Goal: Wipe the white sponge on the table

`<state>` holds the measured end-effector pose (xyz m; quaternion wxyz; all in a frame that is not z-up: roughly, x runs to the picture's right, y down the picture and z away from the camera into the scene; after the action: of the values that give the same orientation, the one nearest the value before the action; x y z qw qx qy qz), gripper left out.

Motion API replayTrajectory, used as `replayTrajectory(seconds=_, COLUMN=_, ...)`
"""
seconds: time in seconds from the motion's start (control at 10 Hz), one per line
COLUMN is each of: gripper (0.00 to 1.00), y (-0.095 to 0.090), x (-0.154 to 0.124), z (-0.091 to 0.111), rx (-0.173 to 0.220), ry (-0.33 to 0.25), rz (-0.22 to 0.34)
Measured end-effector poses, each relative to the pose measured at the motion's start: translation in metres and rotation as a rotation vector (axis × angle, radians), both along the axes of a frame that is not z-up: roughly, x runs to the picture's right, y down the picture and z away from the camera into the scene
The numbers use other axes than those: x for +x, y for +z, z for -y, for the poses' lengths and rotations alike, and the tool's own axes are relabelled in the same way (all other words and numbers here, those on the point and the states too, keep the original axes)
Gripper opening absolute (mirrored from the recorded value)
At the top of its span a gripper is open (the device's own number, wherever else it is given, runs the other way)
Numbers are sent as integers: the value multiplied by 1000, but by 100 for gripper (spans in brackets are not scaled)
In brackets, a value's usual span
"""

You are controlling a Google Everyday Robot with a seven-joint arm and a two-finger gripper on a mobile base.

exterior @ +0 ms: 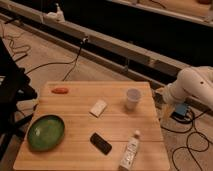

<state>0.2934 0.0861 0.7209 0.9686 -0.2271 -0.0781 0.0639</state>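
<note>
Near the middle of the table, the white sponge lies flat, left of the white cup and apart from it. The gripper hangs just off the table's right edge; I cannot tell whether it is open or closed.

The gripper hangs just off the right edge of the table. The cup stands between it and the white sponge. Bare planks ring the sponge. The black slab, bottle and green bowl sit toward the near edge.
</note>
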Motion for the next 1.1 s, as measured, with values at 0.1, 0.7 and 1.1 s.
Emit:
replayTrajectory(seconds=0.1, gripper=80, y=0, x=0, z=0, rx=0, ry=0, rz=0)
replayTrajectory(seconds=0.7, gripper=80, y=0, x=0, z=0, rx=0, ry=0, rz=0)
replayTrajectory(seconds=1.1, gripper=80, y=8, x=-11, z=8, rx=-13, ry=-48, rz=38)
